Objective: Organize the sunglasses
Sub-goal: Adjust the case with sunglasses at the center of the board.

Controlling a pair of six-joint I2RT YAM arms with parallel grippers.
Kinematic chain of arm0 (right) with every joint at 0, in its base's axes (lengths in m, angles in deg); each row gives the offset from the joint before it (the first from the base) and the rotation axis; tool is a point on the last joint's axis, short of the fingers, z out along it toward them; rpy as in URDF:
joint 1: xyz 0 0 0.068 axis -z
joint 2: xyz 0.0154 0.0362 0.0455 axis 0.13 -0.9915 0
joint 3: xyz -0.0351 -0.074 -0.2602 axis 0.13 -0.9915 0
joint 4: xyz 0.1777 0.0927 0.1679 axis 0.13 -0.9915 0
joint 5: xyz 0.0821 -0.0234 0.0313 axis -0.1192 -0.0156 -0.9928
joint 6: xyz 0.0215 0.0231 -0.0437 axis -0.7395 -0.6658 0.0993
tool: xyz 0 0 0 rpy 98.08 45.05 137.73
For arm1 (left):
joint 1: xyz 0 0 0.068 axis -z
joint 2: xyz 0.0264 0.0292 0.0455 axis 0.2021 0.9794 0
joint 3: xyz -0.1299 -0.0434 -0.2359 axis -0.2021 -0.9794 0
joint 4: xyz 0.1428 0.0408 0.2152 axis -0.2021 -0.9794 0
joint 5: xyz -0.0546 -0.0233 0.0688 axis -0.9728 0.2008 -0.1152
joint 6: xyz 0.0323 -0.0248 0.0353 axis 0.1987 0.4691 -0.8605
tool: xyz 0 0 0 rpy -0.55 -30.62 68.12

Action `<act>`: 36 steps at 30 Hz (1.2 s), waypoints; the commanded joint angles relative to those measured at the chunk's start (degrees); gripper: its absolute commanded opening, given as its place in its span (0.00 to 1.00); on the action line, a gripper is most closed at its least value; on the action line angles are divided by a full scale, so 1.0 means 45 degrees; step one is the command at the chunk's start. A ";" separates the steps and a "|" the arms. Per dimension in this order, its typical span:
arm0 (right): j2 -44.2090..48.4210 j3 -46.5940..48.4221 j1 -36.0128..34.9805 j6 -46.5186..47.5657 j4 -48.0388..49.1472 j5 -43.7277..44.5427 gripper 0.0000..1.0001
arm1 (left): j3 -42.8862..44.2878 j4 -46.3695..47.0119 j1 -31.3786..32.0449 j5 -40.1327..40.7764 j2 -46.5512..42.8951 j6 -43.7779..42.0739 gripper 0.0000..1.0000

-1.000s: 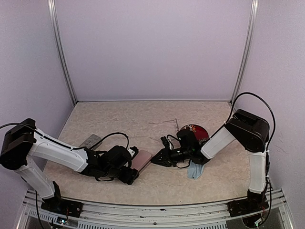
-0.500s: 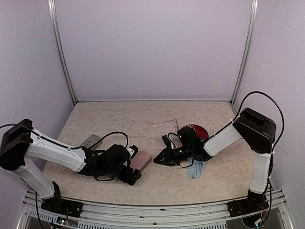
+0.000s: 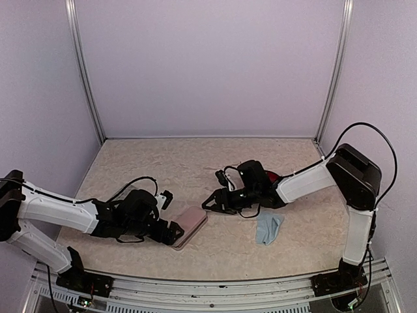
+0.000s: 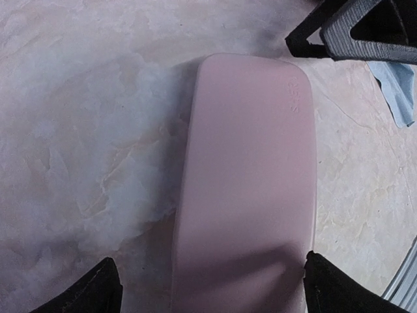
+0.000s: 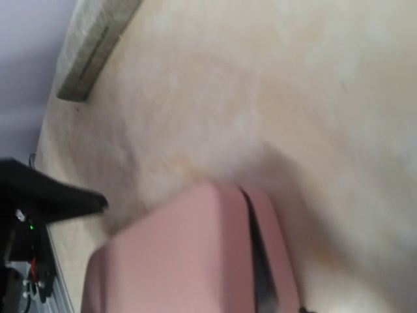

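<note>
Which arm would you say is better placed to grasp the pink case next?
Probably left: the left claw, open, straddles the pink case, whereas the right claw sits beside its far corner.

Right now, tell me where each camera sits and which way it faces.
Top external: fixed above and behind the bases, looking down over the table; left arm and right arm reach in from the bottom corners.
Left wrist: on the left arm, looking along the pink case; its own fingertips flank the near end.
Right wrist: on the right arm, blurred, facing the case's far end; own fingers barely show.
Shared: all three show the pink case; left wrist catches the right gripper.
</note>
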 commanded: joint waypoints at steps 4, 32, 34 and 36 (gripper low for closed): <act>-0.1344 0.1152 -0.0313 0.0439 -0.0818 0.0100 0.53 | -0.0474 0.0626 -0.0231 -0.0826 0.0331 0.0620 0.82; -0.0170 0.0301 -0.0934 0.1832 -0.1696 0.1962 0.39 | -0.0760 0.0011 0.2466 0.2599 0.1180 0.3112 0.90; 0.0125 0.0201 -0.0927 0.1894 -0.1693 0.1995 0.43 | -0.0651 0.0004 0.2469 0.2783 0.0691 0.2940 0.98; 0.0387 0.0100 -0.0934 0.1918 -0.1699 0.2049 0.47 | -0.0584 0.0015 0.2463 0.2896 0.0099 0.2699 0.99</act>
